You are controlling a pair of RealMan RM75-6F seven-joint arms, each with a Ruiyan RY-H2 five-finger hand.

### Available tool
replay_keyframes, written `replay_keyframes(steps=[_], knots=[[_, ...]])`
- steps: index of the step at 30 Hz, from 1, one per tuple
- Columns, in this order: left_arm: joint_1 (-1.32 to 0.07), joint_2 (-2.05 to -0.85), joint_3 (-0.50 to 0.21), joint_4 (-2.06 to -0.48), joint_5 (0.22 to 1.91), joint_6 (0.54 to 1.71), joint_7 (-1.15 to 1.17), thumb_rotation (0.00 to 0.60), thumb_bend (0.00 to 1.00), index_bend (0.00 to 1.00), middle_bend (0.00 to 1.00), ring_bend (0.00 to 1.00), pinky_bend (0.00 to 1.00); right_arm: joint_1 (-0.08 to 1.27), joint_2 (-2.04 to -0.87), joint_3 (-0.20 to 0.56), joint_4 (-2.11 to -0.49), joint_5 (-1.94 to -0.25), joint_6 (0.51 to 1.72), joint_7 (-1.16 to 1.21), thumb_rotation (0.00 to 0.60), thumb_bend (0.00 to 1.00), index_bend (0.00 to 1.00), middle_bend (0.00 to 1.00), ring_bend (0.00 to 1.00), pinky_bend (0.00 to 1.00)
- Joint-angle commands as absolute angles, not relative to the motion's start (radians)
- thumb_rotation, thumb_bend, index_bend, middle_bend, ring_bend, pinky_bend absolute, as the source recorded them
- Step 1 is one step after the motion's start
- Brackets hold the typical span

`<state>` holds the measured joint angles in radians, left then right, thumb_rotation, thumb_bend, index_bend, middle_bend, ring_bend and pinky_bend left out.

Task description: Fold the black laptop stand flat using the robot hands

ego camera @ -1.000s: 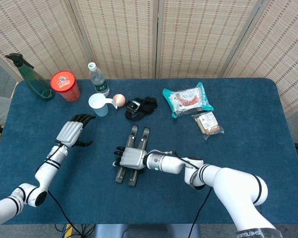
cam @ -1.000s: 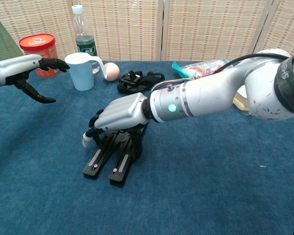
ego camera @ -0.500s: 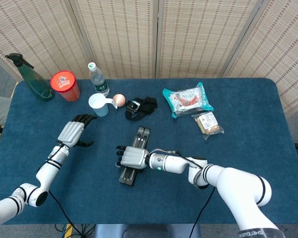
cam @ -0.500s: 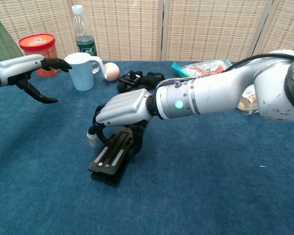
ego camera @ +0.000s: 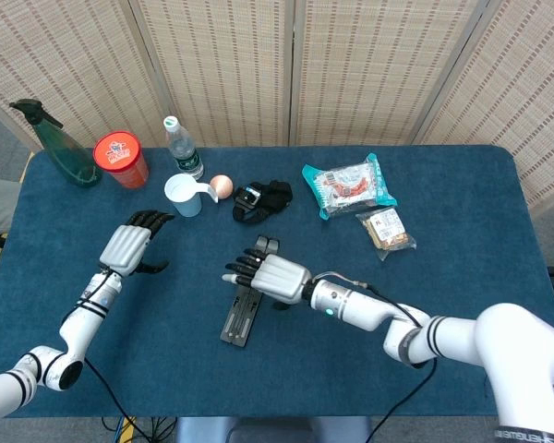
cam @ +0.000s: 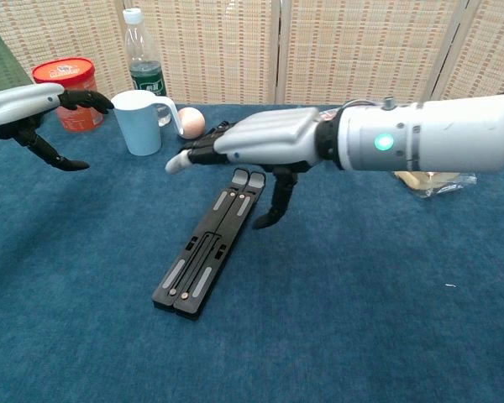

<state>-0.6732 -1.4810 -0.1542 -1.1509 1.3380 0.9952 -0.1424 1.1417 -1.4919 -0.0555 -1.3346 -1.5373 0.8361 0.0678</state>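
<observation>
Laptop stand point(cam: 208, 250), folded flat mid-surface point(ego camera: 462, 203), rails together, pointing toward 12 o'clock; right hand point(cam: 265, 143) above, fingers point(cam: 197, 153) spread, holding nothing, likely releasing; left hand point(ego camera: 127, 247) at 9 o'clock, empty, open.

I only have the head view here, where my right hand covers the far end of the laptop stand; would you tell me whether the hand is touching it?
Observer: No. In the chest view the right hand hovers above the laptop stand, fingers spread, with a clear gap below the palm.
Operator: Thank you. Does the stand look flat from there?
Observer: Yes. Seen from the side, both its bars lie flat on the table, side by side, with nothing propped up.
Operator: And is the left hand resting on the table?
Observer: No. The left hand is held up off the surface, holding nothing, its fingertips close to the rim of the mug.
</observation>
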Motion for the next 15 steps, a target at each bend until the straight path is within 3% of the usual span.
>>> replay_keyframes(steps=[1, 6, 15], knots=[[-0.637, -1.455, -0.146, -1.184, 1.327, 1.039, -0.087, 0.6, 0.18, 0.12, 0.12, 0.08, 0.06, 0.96, -1.343, -0.034, -1.531, -1.354, 0.987, -0.165, 0.6, 0.14, 0.0, 0.0, 0.0, 0.0], [-0.578, -1.431, -0.139, -1.226, 1.299, 1.112, 0.003, 0.6, 0.18, 0.12, 0.12, 0.08, 0.06, 0.8, -1.28, -0.043, -1.635, -1.255, 1.175, -0.314, 0.6, 0.14, 0.0, 0.06, 0.0, 0.0], [-0.454, -1.347, -0.123, -1.371, 1.27, 1.26, 0.093, 0.6, 0.18, 0.12, 0.12, 0.08, 0.06, 0.573, -1.196, -0.079, -1.709, -1.213, 1.403, -0.405, 0.6, 0.14, 0.0, 0.06, 0.0, 0.0]])
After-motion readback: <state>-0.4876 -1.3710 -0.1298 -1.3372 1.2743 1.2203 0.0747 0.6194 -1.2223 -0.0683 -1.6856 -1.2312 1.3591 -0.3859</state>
